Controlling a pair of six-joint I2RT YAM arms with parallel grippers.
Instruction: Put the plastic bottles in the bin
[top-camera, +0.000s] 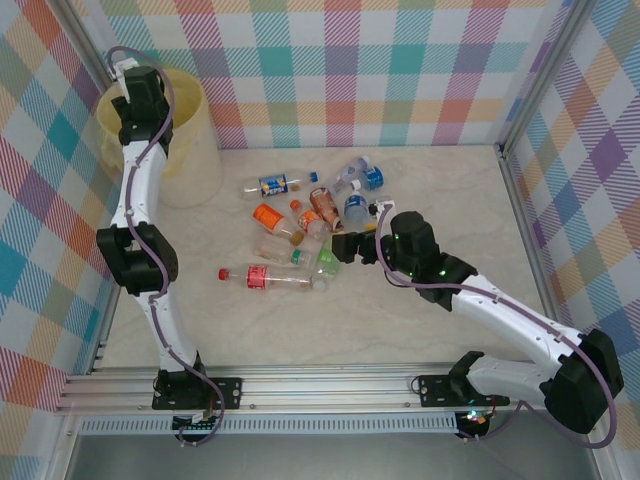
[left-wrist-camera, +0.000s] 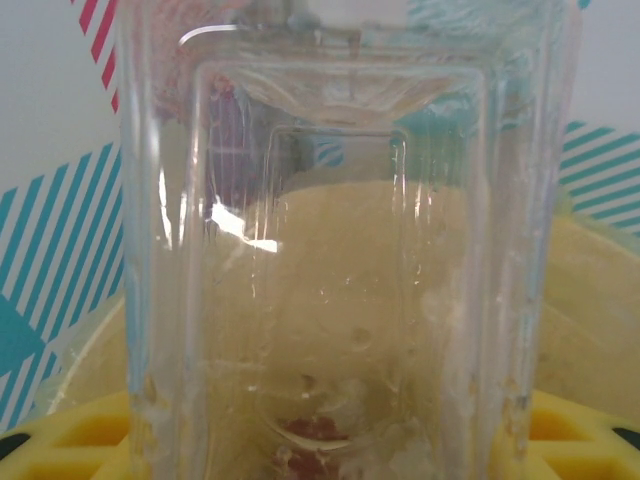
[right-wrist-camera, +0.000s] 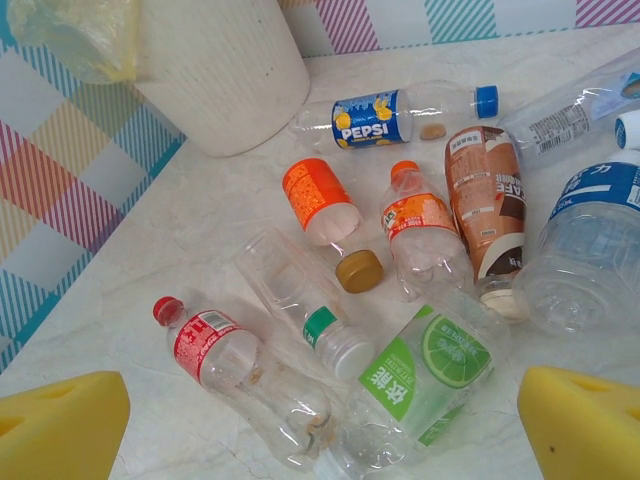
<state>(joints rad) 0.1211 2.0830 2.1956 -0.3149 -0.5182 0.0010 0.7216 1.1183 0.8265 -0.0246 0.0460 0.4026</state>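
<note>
My left gripper (top-camera: 135, 85) hangs over the bin (top-camera: 190, 140), shut on a clear plastic bottle (left-wrist-camera: 330, 250) that stands between its yellow fingers (left-wrist-camera: 70, 440). Through the bottle I see the bin's pale-yellow inside (left-wrist-camera: 600, 300). My right gripper (top-camera: 345, 245) stands open above the pile of bottles on the table. Between and beyond its fingertips (right-wrist-camera: 60, 425) lie a red-label bottle (right-wrist-camera: 235, 365), a lime-green-label bottle (right-wrist-camera: 430, 380) and a clear bottle with a green band (right-wrist-camera: 300, 290). Farther off are a Pepsi bottle (right-wrist-camera: 370, 118), an orange-label bottle (right-wrist-camera: 320, 195) and a brown-label one (right-wrist-camera: 485, 190).
The bin (right-wrist-camera: 225, 70) stands in the far left corner against the checked wall (top-camera: 340, 60). A blue-label bottle (right-wrist-camera: 590, 250) lies at the pile's right side. Metal frame posts (top-camera: 525, 210) edge the table on the right.
</note>
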